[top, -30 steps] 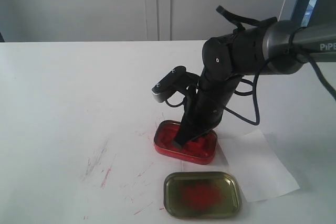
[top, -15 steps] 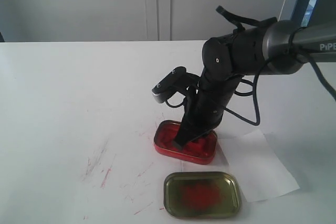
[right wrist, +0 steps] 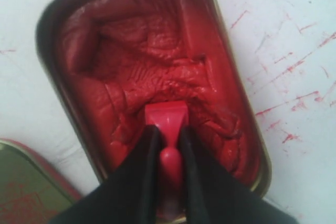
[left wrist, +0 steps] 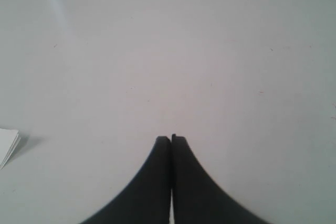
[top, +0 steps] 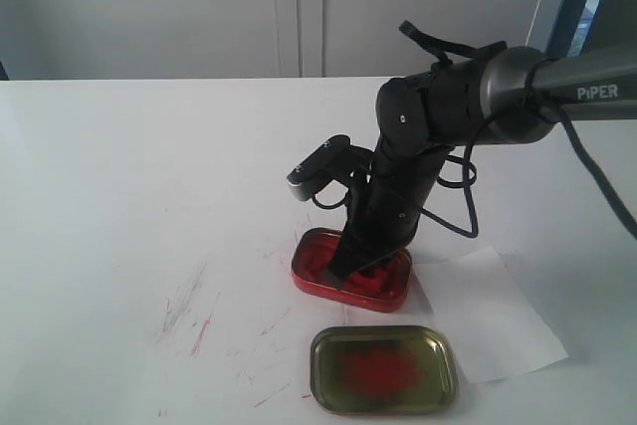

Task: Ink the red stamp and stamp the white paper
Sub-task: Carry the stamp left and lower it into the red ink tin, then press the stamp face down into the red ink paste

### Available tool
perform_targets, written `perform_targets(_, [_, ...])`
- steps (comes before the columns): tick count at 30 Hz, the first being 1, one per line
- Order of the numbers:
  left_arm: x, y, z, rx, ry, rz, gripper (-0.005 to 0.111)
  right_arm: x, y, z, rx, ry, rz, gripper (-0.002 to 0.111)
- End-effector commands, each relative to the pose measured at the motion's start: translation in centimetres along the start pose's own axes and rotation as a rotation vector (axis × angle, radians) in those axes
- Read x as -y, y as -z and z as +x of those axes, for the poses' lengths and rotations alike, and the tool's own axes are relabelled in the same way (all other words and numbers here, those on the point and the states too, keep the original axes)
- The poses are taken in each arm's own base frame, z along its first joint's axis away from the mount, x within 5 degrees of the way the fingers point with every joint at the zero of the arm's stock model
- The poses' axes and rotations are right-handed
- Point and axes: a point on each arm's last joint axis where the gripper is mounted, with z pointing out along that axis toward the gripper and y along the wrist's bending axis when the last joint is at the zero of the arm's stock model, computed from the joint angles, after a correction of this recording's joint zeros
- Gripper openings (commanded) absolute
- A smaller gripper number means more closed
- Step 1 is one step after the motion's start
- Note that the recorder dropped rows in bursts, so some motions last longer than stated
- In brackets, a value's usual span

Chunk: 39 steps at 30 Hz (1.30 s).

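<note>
My right gripper [right wrist: 169, 129] is shut on the knob of the red stamp [right wrist: 167, 119], whose square base presses into the red ink paste of the open red tin [right wrist: 131, 66]. In the exterior view the same gripper [top: 355, 268] reaches down into the tin [top: 309, 276], hiding the stamp. The white paper [top: 493, 314] lies flat just right of the tin, untouched. My left gripper [left wrist: 171, 139] is shut on nothing and hovers over bare white tabletop; it is out of the exterior view.
The gold-olive lid [top: 383, 369] with red smears lies in front of the tin, its corner [right wrist: 21, 192] near the right fingers. Red scratches [top: 199, 320] mark the tabletop left of the tin. A white stack's edge [left wrist: 8, 145] shows in the left wrist view.
The right arm's upper links have shifted slightly left and lower while the gripper stays in the tin with the stamp.
</note>
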Motion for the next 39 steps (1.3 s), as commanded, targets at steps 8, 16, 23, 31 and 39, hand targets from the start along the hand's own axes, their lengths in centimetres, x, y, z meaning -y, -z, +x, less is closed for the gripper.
perform_targets(8, [0.0, 0.0, 0.1, -0.004, 0.008, 0.005, 0.0, 0.1, 0.1, 0.4, -0.004, -0.007, 0.004, 0.0])
perform_targets(16, [0.0, 0.0, 0.1, -0.004, 0.008, 0.005, 0.0, 0.2, 2.5, -0.1, 0.075, 0.002, 0.041, 0.0])
perform_targets(23, [0.0, 0.0, 0.1, -0.004, 0.008, 0.005, 0.0, 0.5, 4.0, -0.7, 0.112, 0.012, 0.069, 0.0])
perform_targets(31, [0.0, 0.0, 0.1, -0.004, 0.008, 0.005, 0.0, 0.5, 4.1, -0.7, 0.111, 0.001, 0.068, 0.0])
perform_targets(39, [0.0, 0.0, 0.1, -0.004, 0.008, 0.005, 0.0, 0.4, 4.0, -0.4, 0.083, 0.0, 0.056, 0.0])
